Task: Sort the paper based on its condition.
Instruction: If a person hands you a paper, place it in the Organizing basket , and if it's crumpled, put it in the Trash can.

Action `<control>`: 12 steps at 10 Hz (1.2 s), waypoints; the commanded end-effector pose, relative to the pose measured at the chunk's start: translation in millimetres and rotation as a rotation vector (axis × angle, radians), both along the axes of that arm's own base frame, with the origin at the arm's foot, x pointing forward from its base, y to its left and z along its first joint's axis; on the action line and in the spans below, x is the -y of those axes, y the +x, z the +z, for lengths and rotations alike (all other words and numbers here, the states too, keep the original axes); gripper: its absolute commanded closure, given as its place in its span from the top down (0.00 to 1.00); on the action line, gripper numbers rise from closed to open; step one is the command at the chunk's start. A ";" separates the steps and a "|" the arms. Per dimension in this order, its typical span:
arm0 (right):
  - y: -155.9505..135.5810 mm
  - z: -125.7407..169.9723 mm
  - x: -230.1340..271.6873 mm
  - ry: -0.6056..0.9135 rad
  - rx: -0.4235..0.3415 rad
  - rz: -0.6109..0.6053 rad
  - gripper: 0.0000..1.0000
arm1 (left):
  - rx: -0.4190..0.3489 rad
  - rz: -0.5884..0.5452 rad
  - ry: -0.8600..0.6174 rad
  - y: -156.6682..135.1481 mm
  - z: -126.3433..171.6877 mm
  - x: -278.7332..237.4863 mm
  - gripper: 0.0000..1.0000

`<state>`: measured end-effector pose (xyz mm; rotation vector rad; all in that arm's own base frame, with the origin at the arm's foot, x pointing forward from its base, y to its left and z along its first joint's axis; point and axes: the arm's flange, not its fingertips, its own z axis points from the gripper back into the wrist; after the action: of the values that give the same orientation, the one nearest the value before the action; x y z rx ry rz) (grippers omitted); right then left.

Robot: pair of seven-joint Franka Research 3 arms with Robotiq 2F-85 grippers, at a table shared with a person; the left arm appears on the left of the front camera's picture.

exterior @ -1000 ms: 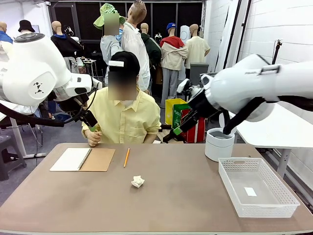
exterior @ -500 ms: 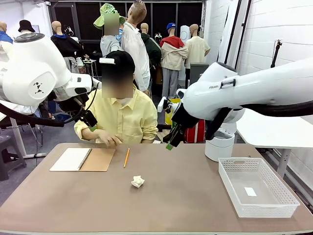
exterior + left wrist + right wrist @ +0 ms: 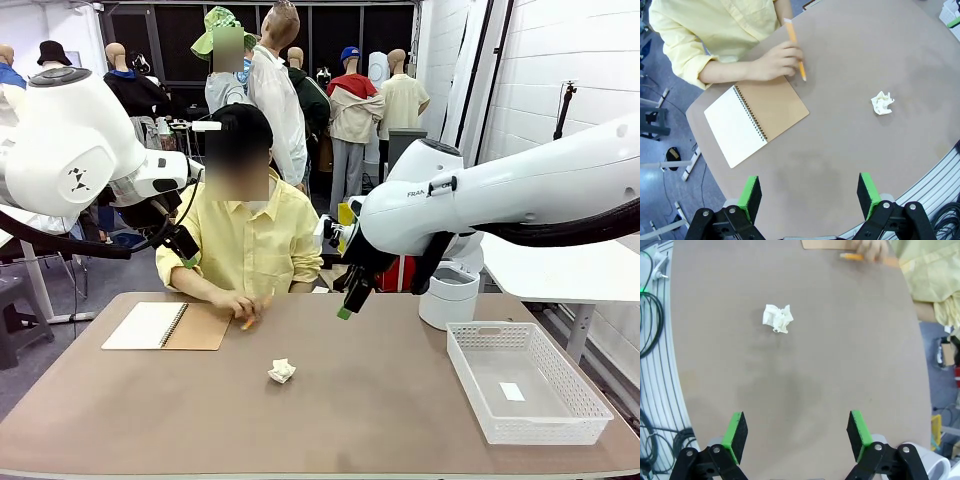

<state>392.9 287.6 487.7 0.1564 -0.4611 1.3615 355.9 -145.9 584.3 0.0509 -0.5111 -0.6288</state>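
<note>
One paper ball [image 3: 282,371] is lying crumpled on the bare table [image 3: 400,430], to the right of the notebook [image 3: 168,325] and nearer the robot's edge, with nothing touching it. The right arm is what is changing. A second ago it was drawn back over the bin [image 3: 447,295], far right of the notebook, and now it is swinging in toward the middle. That is bringing the right gripper [image 3: 345,300] lower over the table, right of the notebook, clear of the surface and beyond the ball. Its jaws are standing wide apart with nothing between them, and its own camera is looking down on the ball. The left gripper [image 3: 809,177] is staying high on the notebook's side of the table, also spread wide and empty. The person's hand [image 3: 238,303] is shifting too, from the far edge behind the notebook to the notebook's right edge, where it is closing on the pencil [image 3: 796,57]. To me this is looking like the start of a reach for the ball, the crumpled piece to sort. Nothing is picked up yet, and the basket [image 3: 590,400], farthest right of the notebook, is holding just a small tag [image 3: 512,391].
</note>
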 end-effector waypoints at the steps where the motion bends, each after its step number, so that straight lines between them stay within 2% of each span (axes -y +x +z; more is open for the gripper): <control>1: -0.9 1.4 1.5 0.014 -0.003 0.001 1.00 | 0.004 0.002 -0.004 0.2 0.9 -1.2 1.00; 3: -0.1 1.5 0.7 0.001 0.003 -0.001 1.00 | 0.004 0.002 -0.004 0.2 0.9 -1.2 1.00; 5: 23.0 -10.9 -29.5 -0.049 0.000 0.011 1.00 | 0.004 0.002 -0.004 0.2 0.9 -1.2 1.00; 8: 38.3 -50.9 -72.4 -0.144 -0.009 0.059 1.00 | 0.004 0.002 -0.004 0.2 0.9 -1.2 1.00; 12: 51.9 -98.9 -112.9 -0.201 -0.068 0.108 1.00 | 0.004 0.002 -0.004 0.2 0.9 -1.2 1.00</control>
<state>435.4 388.1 388.3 0.0784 -0.2778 1.5011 355.8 -146.0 584.4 0.0510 -0.5113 -0.6291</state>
